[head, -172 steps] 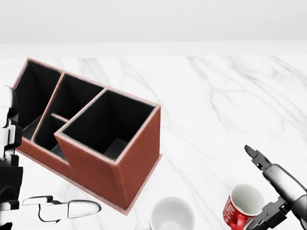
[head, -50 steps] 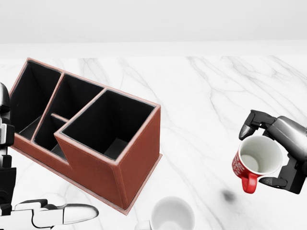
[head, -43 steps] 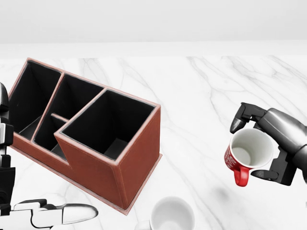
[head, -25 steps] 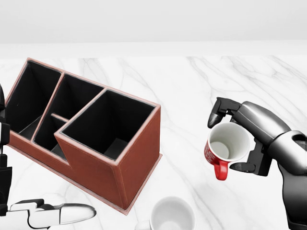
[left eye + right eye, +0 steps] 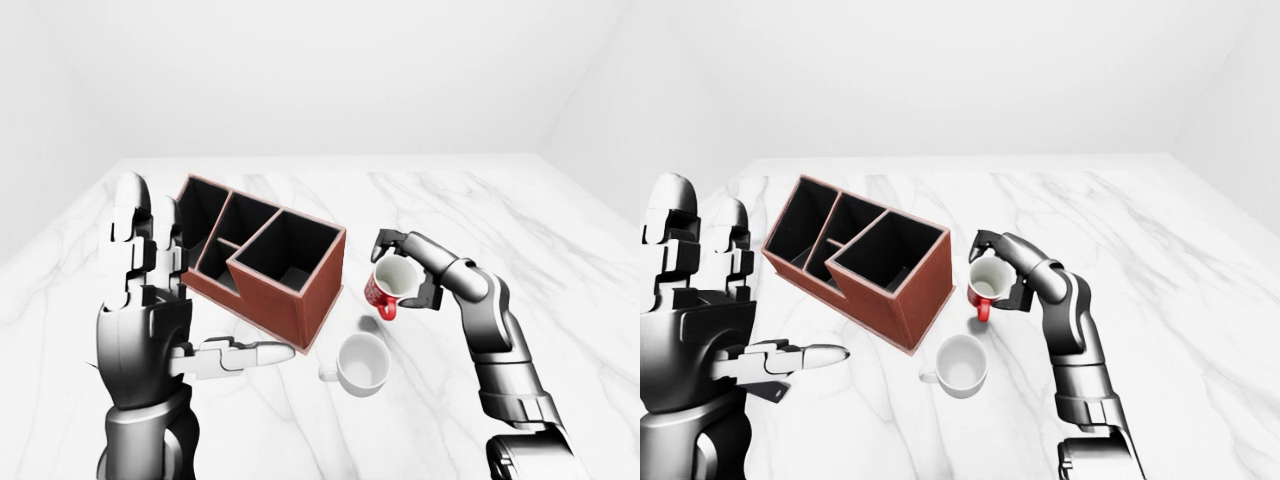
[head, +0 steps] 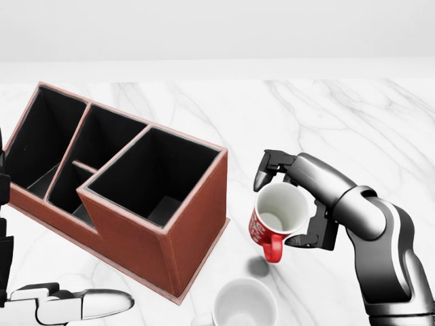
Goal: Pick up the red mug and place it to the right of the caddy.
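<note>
The red mug, white inside with its handle pointing down, is held in the air by my right hand, whose fingers close round its rim and side. It hangs just right of the brown caddy, above the marble top, where it casts a small shadow. The caddy has black compartments and lies slanted across the left half of the head view. My left hand is open, fingers stretched flat, near the caddy's lower left corner.
A white mug stands on the marble counter below the caddy's right corner, close under the red mug. The counter stretches wide to the right and top of the view, ending at a white wall.
My right hand has carried the red mug leftward, from the right side of the view to just beside the caddy's right wall. The left hand has barely moved.
</note>
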You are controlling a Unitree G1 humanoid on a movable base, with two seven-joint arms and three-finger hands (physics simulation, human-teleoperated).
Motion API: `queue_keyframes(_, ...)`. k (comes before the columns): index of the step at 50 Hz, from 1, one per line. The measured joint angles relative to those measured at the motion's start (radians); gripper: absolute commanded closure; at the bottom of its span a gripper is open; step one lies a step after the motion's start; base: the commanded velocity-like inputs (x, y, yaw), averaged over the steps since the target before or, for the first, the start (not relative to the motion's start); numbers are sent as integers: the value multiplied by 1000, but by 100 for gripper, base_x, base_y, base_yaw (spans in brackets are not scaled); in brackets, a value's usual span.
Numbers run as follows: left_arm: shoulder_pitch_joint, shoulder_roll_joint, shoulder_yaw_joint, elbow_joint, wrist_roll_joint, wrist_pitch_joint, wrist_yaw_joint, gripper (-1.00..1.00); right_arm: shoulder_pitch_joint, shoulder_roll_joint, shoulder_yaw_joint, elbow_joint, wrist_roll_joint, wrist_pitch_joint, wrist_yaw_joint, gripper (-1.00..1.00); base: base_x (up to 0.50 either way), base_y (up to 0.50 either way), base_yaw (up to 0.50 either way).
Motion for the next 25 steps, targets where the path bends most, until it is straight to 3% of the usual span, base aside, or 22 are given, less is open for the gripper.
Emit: queue_keyframes(25,3,-2,11,-22,-5,0,-6,-100,-40,53,42,104,57,0,-61,100,0,0,0)
